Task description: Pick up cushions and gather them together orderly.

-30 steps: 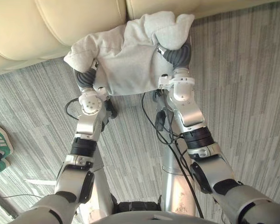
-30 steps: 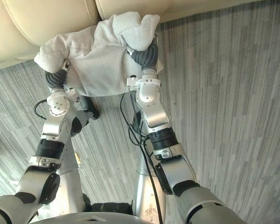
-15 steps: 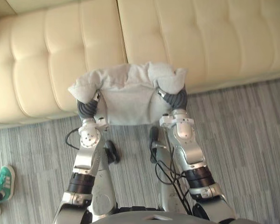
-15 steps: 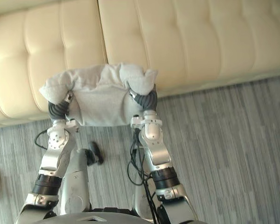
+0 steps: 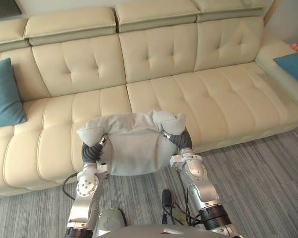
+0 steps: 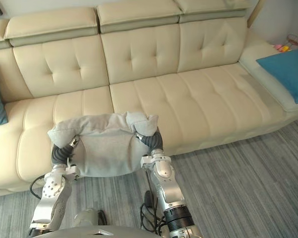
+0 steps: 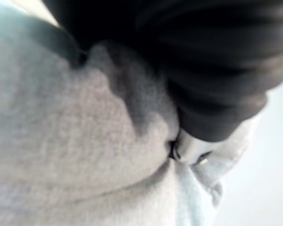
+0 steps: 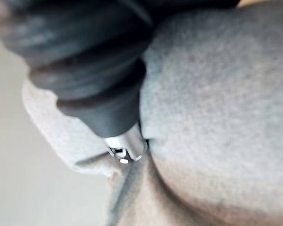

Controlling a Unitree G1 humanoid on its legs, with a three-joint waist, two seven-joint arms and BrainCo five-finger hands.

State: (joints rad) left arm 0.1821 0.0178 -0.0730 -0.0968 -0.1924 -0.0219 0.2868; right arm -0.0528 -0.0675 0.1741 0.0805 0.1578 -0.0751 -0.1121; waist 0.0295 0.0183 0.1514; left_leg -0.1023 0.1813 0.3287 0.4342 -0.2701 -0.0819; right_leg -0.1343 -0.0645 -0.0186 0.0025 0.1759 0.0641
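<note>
1. Both hands are bearing one load. The left hand is standing at one end of the grey cushion and the right hand at the other, each dark cover pressing into the fabric.
2. We are recording the grasp as undetermined. In both wrist views the cloth is swallowing what lies past the cover, so we cannot tell whether either hand is clasping the cushion or merely squeezing it against the other.
3. We are finding the grey cushion hanging clear of the floor, its long axis running left to right from hand to hand, roughly parallel with the front edge of the sofa.
4. We are noting the sofa seat lying straight ahead, just beyond the load.
5. We are locating the left-end teal cushion leaning against the backrest at the seat's far left, and the right-end teal cushion lying on the far right section. Both are well apart from the hands.
6. We are judging the left-end teal cushion the somewhat nearer gathering spot. The coming move is therefore turning on a carry forward and leftward, left hand leading, with the long axis already lying along the seat.
</note>
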